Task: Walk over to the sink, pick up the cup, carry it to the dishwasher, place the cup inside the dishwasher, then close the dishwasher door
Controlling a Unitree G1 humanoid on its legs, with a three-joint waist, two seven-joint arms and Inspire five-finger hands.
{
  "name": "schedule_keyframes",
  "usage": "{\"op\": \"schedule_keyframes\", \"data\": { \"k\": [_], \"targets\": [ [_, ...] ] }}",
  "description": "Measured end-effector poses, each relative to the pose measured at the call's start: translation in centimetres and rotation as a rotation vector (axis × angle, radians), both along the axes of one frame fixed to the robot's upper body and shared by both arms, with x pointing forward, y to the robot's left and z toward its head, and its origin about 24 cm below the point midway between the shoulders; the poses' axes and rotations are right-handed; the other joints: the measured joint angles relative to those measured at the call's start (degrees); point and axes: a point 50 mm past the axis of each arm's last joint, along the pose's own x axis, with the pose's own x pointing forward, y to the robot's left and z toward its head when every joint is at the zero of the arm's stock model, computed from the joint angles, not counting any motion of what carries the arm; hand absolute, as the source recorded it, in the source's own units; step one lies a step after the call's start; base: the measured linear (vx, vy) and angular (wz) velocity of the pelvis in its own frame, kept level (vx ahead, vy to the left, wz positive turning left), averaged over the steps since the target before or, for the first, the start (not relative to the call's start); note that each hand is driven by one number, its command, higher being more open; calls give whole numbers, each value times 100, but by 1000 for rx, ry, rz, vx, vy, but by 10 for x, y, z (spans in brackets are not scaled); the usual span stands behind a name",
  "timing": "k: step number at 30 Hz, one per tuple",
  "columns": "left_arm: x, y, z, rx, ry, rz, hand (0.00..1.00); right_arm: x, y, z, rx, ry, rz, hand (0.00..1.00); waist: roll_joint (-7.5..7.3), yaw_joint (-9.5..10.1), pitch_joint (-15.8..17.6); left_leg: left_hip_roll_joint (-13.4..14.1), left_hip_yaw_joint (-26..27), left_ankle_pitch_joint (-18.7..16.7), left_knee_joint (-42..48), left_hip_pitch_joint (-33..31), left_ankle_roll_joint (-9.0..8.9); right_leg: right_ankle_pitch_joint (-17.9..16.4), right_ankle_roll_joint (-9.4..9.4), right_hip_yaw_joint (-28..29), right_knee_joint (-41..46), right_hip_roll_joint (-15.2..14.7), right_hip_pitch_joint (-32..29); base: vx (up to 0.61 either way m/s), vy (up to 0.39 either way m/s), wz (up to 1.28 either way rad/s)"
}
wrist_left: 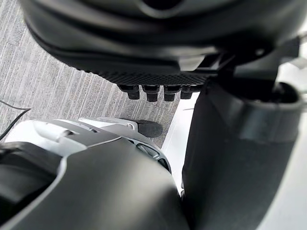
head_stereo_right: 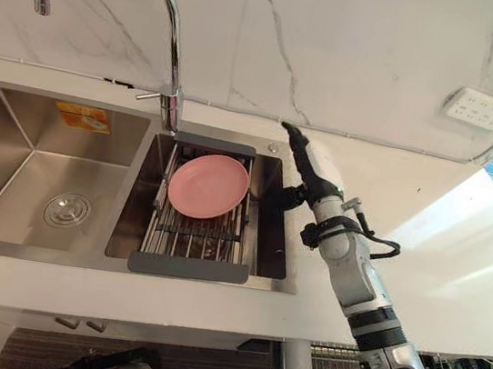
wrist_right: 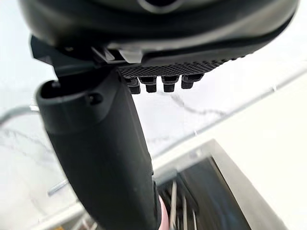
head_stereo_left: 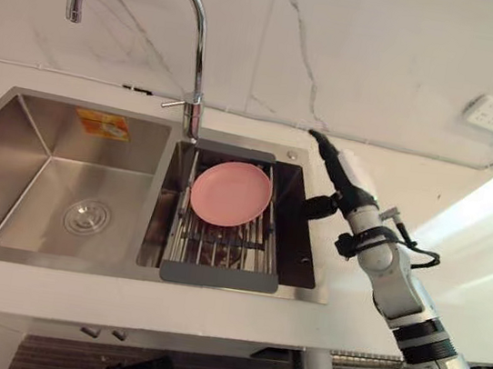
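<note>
One pink plate point(head_stereo_left: 230, 193), two sink basins point(head_stereo_left: 28, 172).

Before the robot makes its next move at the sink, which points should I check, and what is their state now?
1. Robot at the sink: ok.
2. Cup located: not ok; the rack in the right basin holds a pink plate.
3. Right hand free: ok, fingers straight, over the counter beside the sink.
4. Left hand free: ok, open, low above the floor.
5. Faucet apart from right hand: ok.
</note>
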Motion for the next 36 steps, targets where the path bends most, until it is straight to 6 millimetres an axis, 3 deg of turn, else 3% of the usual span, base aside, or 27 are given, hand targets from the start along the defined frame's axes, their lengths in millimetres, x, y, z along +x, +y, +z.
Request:
{"op": "schedule_keyframes", "data": {
  "k": [6,14,24,36],
  "targets": [
    [-2,1,0,4,7,0,100,-5,3,10,57,-14,42,100,-1,-96,1,0,62,-2,-1,6,-1,-6,-5,61,-7,2,-40,3,-1,-5],
    [-2,0,0,6,12,-9,100,-13,9,3,71,45,106,100,-3,-84,-1,-2,79,1,-1,27,7,10,10,85,-10,6,-22,9,-4,0],
    [-3,0,-1,5,19,-11,100,-20,37,-23,66,153,203,100,6,-72,-7,5,-17,12,-1,4,-8,7,0,-5,-3,4,8,-4,0,4],
    [-1,-3,-1,-46,25,45,100,-17,41,-65,-69,293,173,100,9,10,-11,-4,-228,66,-1,-101,-5,-6,-8,-238,-35,-2,48,14,-14,9]
  ]
}}
